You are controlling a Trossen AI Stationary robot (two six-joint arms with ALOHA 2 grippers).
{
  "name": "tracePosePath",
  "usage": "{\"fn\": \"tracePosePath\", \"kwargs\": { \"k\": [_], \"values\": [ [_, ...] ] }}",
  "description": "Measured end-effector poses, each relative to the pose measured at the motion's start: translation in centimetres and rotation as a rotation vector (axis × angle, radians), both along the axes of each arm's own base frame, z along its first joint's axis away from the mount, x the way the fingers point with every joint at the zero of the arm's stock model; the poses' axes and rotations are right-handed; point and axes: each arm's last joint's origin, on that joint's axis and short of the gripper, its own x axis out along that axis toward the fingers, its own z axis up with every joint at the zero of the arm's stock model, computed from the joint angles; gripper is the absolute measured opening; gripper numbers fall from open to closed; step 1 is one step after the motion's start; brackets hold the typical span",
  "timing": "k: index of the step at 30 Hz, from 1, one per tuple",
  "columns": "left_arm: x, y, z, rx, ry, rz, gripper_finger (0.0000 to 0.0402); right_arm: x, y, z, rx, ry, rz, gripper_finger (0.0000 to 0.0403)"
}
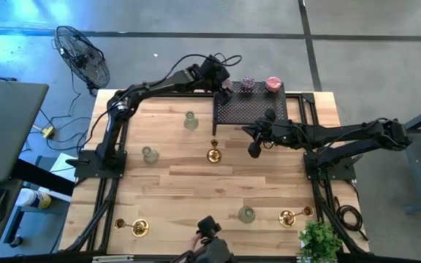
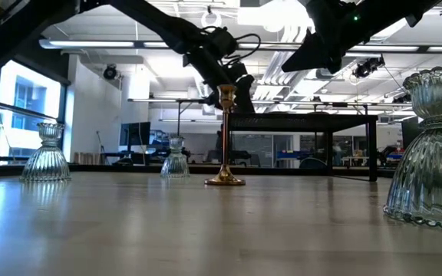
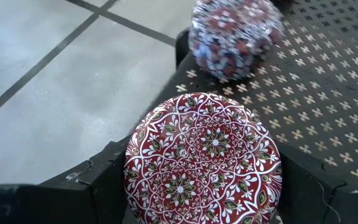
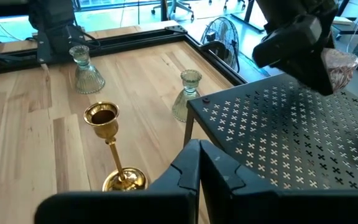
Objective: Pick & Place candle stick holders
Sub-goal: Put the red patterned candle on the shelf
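My left gripper [image 1: 224,90] is at the far left corner of the black perforated rack [image 1: 258,113], part open around a red-patterned glass cup [image 3: 204,162]. A purple cup [image 1: 248,84] and a pink cup [image 1: 273,84] stand on the rack's far edge. My right gripper [image 1: 253,152] is shut and empty, hovering by the rack's near left corner. A brass holder [image 1: 213,155] stands upright on its round base just left of it. Pale-green glass cups [image 1: 190,120] [image 1: 149,154] [image 1: 246,214] and more brass holders [image 1: 139,228] [image 1: 287,217] stand on the table. My left gripper has the red-patterned cup between its two fingers, one on each side of the cup's round wall [image 3: 132,180]. The left wrist view shows the gripper [image 4: 297,43] coming from above over the cup [image 4: 340,65]. Whether the cup rests on the rack, I cannot tell.
A green plant [image 1: 319,241] stands at the near right corner. A fan [image 1: 82,58] stands on the floor beyond the far left corner. The wood between the middle brass holder and the near row of holders is open.
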Motion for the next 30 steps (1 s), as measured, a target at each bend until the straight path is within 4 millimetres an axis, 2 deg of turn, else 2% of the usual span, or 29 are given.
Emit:
{"fn": "tracePosePath", "kwargs": {
  "k": [6, 12, 20, 30],
  "values": [
    [-0.3, 0.5, 0.0, -0.02, -0.016, 0.013, 0.0296, 0.0, 0.0, 0.0, 0.001, 0.0, 0.002, 0.0],
    [0.2, 0.6, -1.1, -0.029, -0.005, 0.005, 0.0296, 0.0, 0.0, 0.0, 0.001, 0.0, 0.003, 0.0],
    [0.4, 0.8, -1.2, -0.019, -0.022, 0.004, 0.0296, 0.0, 0.0, 0.0, 0.001, 0.006, 0.003, 0.0],
    [0.4, 0.8, -1.1, 0.0, -0.013, -0.01, 0.0333, 0.0, 0.0, -0.1, 0.001, 0.008, 0.004, 0.0]
  ]
}}
